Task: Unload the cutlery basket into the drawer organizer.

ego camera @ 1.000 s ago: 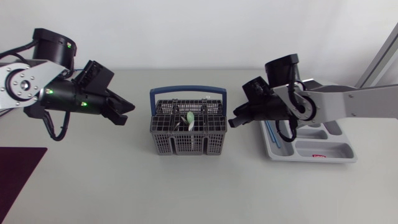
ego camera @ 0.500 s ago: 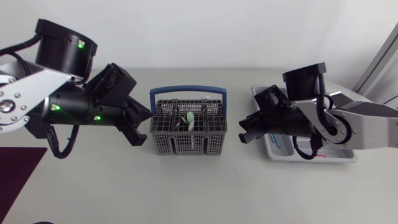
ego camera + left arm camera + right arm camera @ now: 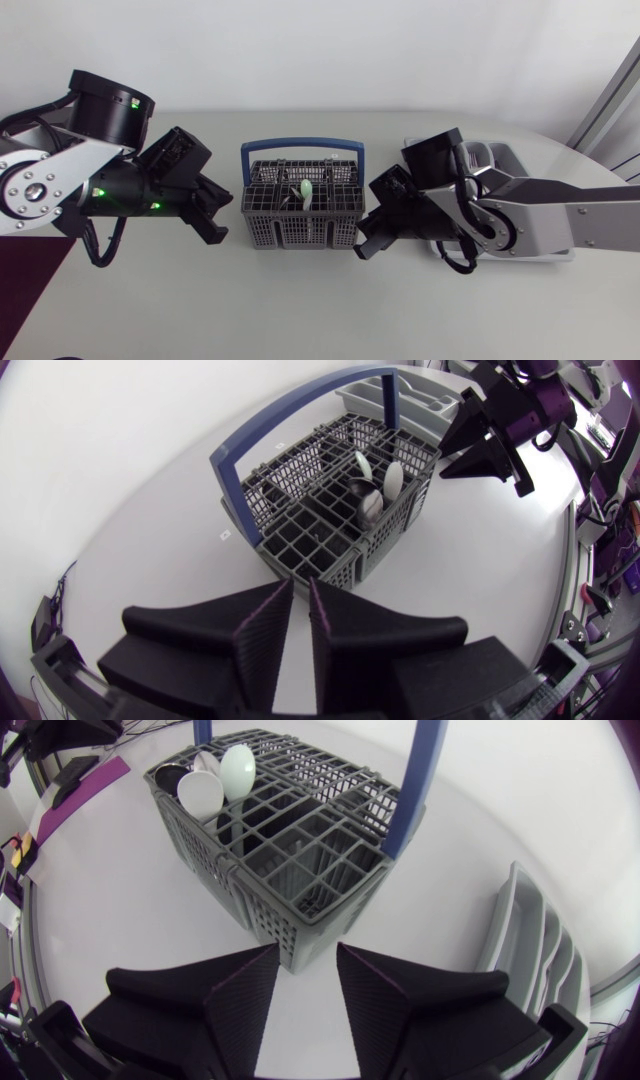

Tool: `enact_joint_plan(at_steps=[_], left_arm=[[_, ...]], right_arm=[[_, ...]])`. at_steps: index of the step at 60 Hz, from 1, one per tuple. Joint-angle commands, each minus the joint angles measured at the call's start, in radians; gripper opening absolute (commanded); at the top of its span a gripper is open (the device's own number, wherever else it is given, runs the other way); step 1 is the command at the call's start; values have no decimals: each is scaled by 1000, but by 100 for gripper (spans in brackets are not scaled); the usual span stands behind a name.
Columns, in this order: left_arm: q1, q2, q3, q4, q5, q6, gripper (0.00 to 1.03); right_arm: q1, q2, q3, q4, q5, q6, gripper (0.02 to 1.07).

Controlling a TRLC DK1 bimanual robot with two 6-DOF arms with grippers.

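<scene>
Grey plastic cutlery basket (image 3: 303, 205) stands mid-table with pale spoons (image 3: 306, 190) upright in it. Within the last second the right arm has closed in on it, the right gripper (image 3: 368, 235) coming off the drawer organizer (image 3: 545, 256), so I judge another pick is starting. The left gripper (image 3: 215, 205), fingers nearly together and empty, hangs just beside the basket's left end, while the right, fingers moderately apart and empty, faces its right corner.
</scene>
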Motion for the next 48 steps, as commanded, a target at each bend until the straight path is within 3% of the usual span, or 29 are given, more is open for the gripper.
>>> enact_joint_plan(at_steps=[1,34,48], left_arm=[[5,-4,-22,18,6,14,28],[-2,-12,-28,27,6,15,28],[-11,-10,-23,27,6,11,28]], right_arm=[[18,13,14,3,10,29,47],[-59,-22,-1,2,38,-5,47],[-81,56,25,61,35,-10,47]])
